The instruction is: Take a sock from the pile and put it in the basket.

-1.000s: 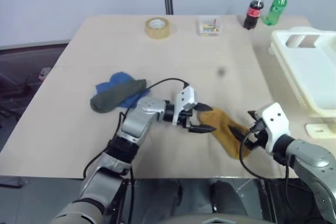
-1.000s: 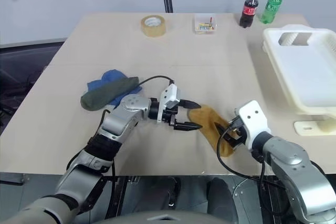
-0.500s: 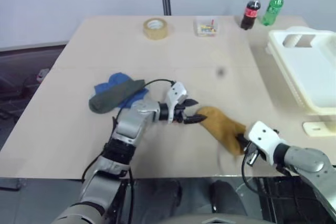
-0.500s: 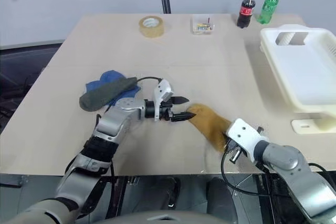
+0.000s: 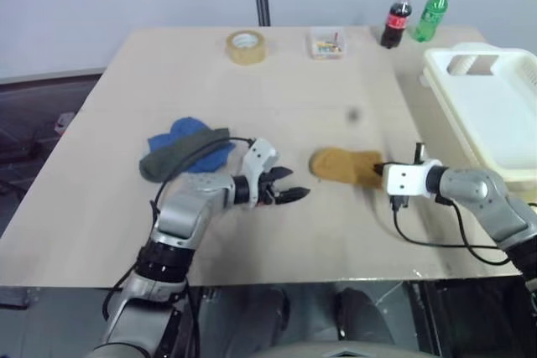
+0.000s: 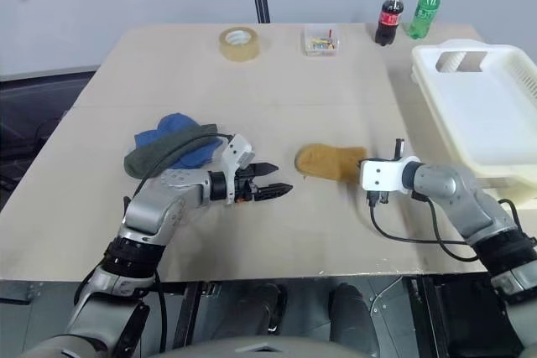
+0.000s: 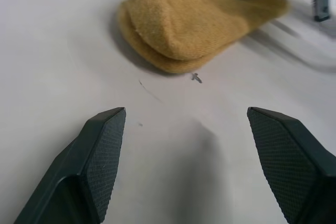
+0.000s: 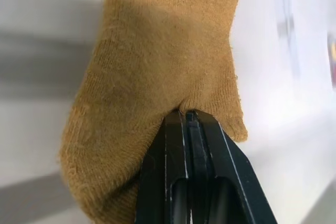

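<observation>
We are noting the pile (image 5: 185, 150) lying on the left part of the worktop (image 5: 109, 207): a dark grey-green sock is resting across a blue one, both touching, flat on the surface. Just to the right of it, the left gripper (image 5: 295, 194) is hovering low over bare worktop with its fingers (image 7: 102, 156) spread wide apart and holding nothing; in the left wrist view, empty surface is showing between them, with the mustard-yellow sock (image 5: 340, 164) lying beyond, apart from the tips.

We are finding that sock near the middle of the worktop, well apart from the pile and resting flat. The right gripper (image 5: 377, 171) is reaching it from the right, its fingers (image 8: 202, 177) pressed together and pinching the sock's edge, so that the fabric is bunching at the tips.

At the far edge of the worktop, a roll of tape (image 5: 244, 46) is lying flat, and a small clear box (image 5: 327, 43) is holding small coloured items that are too small to identify. Further right, a cola bottle (image 5: 395, 18) and a green bottle (image 5: 432, 12) are standing upright side by side.

At the right edge, the basket (image 5: 470, 115) is sitting well apart from the sock. Its visible interior is showing bare cream-white plastic, with the cut-out handle hole in its far wall.
</observation>
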